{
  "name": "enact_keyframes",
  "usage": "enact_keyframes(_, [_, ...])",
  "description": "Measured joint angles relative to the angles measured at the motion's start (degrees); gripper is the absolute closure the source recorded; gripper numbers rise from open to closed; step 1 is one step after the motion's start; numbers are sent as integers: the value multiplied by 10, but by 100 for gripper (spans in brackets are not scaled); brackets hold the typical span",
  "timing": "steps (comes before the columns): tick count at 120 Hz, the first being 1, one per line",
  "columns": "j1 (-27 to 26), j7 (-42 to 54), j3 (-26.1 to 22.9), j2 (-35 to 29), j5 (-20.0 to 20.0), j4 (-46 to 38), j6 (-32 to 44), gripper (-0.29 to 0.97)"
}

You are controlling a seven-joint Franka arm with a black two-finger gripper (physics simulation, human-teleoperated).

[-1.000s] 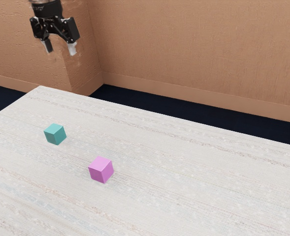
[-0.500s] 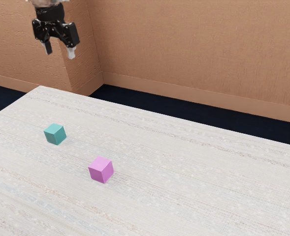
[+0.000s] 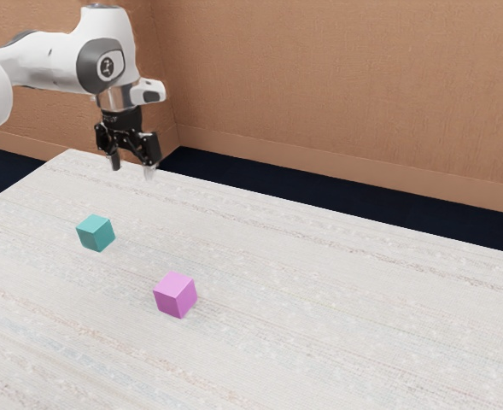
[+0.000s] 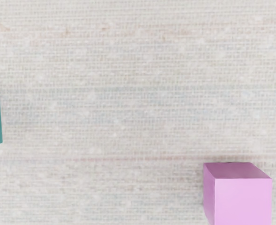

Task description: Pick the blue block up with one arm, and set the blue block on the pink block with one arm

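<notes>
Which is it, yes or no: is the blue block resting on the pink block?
No, the exterior view shows the blue block sitting on the table apart from the pink block.

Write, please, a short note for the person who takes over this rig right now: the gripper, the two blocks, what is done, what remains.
Gripper: open, empty, in the air over the far part of the table, beyond the blue block.
Blue block: flat on the table, untouched.
Pink block: on the table, nearer the camera and toward the exterior view's right, apart from the blue one.
Done: nothing grasped yet.
Left: lower onto the blue block, grasp, lift, set it on the pink block.
</notes>
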Motion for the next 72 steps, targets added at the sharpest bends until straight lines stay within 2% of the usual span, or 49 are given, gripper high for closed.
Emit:
enact_keyframes(21, [52, 76, 1, 55, -26, 41, 39, 0])
enact_keyframes(45, [61, 150, 34, 89, -33, 51, 64, 0])
enact_keyframes(72, [79, 208, 48, 42, -41, -76, 118, 0])
